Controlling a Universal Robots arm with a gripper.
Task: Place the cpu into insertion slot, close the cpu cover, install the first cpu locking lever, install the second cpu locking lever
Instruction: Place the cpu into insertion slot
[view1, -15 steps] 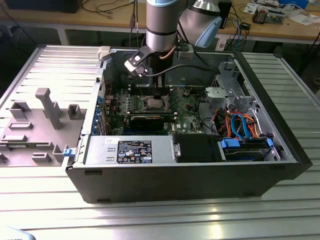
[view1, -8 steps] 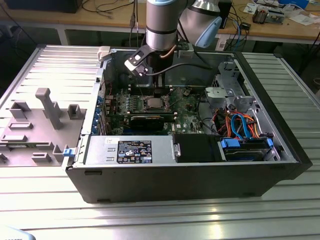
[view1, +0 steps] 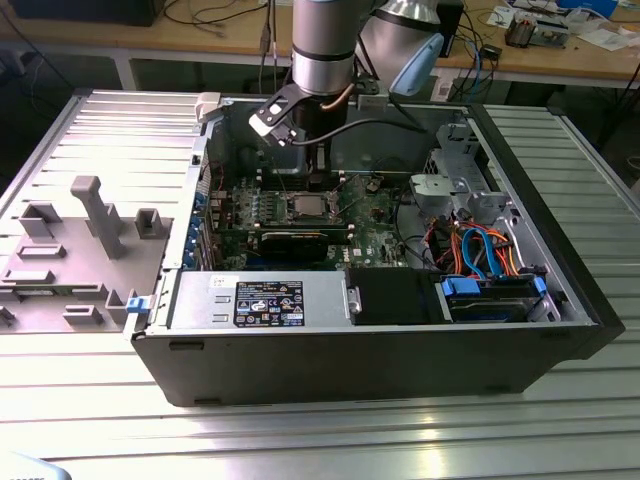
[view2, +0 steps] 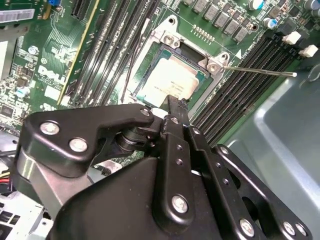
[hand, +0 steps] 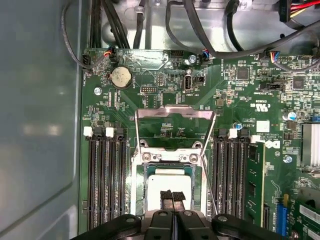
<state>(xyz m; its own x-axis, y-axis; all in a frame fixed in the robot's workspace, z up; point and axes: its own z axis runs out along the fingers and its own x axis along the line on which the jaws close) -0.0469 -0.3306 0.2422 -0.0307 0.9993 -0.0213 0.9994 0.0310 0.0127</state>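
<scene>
One PC case (view1: 350, 355) on ribbed metal table (view1: 300, 440), wood benches (view1: 585, 58) bhnd; gripper (hand: 172, 197) tips together abv cpu (hand: 169, 180).

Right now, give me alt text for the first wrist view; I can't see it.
The shut claw hangs over the cpu lying in its socket on the green motherboard. The cpu cover is swung open, off the socket.

A ribbed metal table (view1: 400, 440) fronts a cluttered wooden bench (view1: 200, 38) strung with cables (view1: 215, 12).
</scene>
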